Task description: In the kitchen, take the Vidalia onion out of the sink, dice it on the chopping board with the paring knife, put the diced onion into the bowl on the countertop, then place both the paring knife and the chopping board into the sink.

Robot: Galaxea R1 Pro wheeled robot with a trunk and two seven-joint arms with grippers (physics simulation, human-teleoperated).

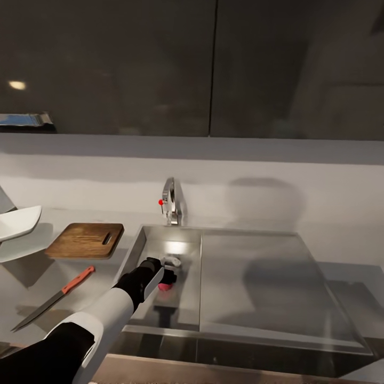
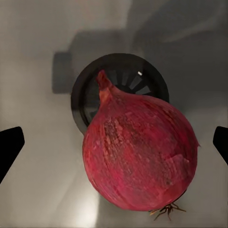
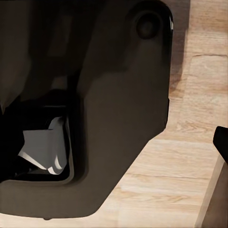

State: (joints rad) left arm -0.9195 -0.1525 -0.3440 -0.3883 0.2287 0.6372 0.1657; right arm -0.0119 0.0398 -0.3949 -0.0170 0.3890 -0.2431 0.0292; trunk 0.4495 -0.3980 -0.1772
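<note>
Spanning the width of the head view, the grey countertop (image 1: 32, 288) runs below a pale backsplash and dark wall cabinets (image 1: 106, 64). The sink (image 1: 330, 330) is set into it: a deep basin at the left and a broad flat drainboard (image 1: 266, 277) at the right, which lies bare out to its raised rim. The chrome tap (image 1: 172, 202) with a red dot stands at the basin's rear edge.

The left arm (image 1: 101, 320) reaches over the basin's front-left corner and down into it. The left gripper (image 2: 114, 142) hangs above the basin floor with its fingers (image 2: 9, 147) spread wide. The Vidalia onion (image 2: 140, 152), red-skinned with its stem tip up and root hairs showing, lies between the fingertips with open floor on both sides, touching neither. It rests against the edge of the round drain (image 2: 90, 95). From the head, the onion (image 1: 165, 286) shows just past the gripper, near the middle of the basin's width.

The chopping board (image 1: 85, 240) lies flat on the countertop left of the sink, close to the basin rim. The paring knife (image 1: 53, 297) lies in front of the board, apart from it, red handle toward the sink and blade pointing to the front left. The white bowl (image 1: 18, 221) sits at the far left, cut by the frame edge.

The right wrist view shows a dark robot body (image 3: 118, 118) over a wooden floor (image 3: 199, 95); both fingertips show at opposite frame edges, so the right gripper is apart.
</note>
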